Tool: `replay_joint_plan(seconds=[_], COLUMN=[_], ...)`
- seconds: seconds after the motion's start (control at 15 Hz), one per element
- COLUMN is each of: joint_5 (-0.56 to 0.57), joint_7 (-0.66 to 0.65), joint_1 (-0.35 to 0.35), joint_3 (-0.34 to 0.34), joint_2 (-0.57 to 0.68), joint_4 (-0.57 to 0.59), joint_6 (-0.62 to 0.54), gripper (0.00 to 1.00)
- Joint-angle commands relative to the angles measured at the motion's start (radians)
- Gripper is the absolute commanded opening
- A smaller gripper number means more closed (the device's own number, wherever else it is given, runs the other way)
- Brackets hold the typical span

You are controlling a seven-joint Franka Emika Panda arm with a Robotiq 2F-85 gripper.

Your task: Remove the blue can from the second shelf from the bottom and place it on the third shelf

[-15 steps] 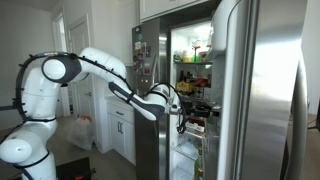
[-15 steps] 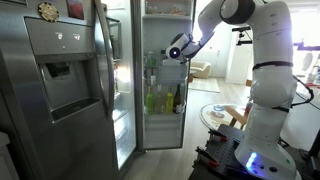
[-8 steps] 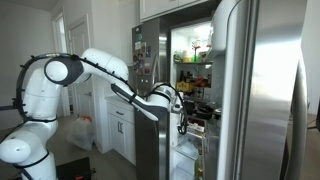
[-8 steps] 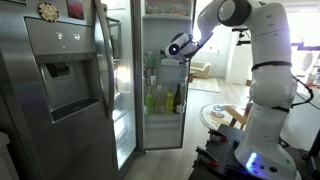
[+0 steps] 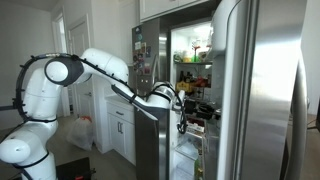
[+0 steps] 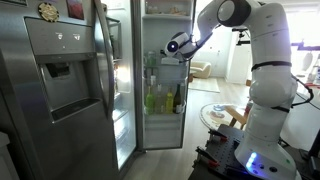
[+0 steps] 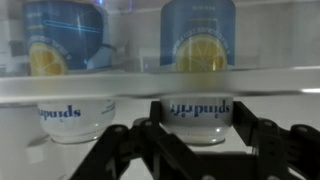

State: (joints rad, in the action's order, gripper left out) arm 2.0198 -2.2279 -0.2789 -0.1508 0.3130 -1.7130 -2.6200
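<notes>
Wrist view: two blue cans stand side by side behind the shelf front edge (image 7: 160, 86). Nothing is lined up with the left can (image 7: 65, 55). The right can (image 7: 198, 55) is centred ahead of the gripper (image 7: 196, 135), whose jaws are spread wide and have it between them. Judgement: now the release. Only fully letting go and backing away remain.

Looks like a home kitchen, pretty bright. White cabinets (image 5: 120, 128) next to stainless fridge (image 5: 262, 90), white bag (image 5: 80, 132) down beside them, wood floor (image 6: 205, 112), dispenser (image 6: 65, 85) in the door.

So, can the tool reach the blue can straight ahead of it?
Probably yes: the tool already has that blue can between its fingers; the neighbouring can stands apart.
</notes>
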Motion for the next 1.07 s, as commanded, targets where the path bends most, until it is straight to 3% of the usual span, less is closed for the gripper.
replay_joint_plan(seconds=[0.0, 0.4, 1.0], joint_5=[-0.046, -0.067, 0.007], joint_7=[0.064, 0.088, 0.033], joint_1=[-0.008, -0.001, 0.034], joint_3=[0.004, 0.003, 0.000], joint_2=[0.000, -0.013, -0.149], joint_4=[0.029, 0.032, -0.091], joint_6=[-0.014, 0.002, 0.060], gripper=[0.98, 1.00, 1.00])
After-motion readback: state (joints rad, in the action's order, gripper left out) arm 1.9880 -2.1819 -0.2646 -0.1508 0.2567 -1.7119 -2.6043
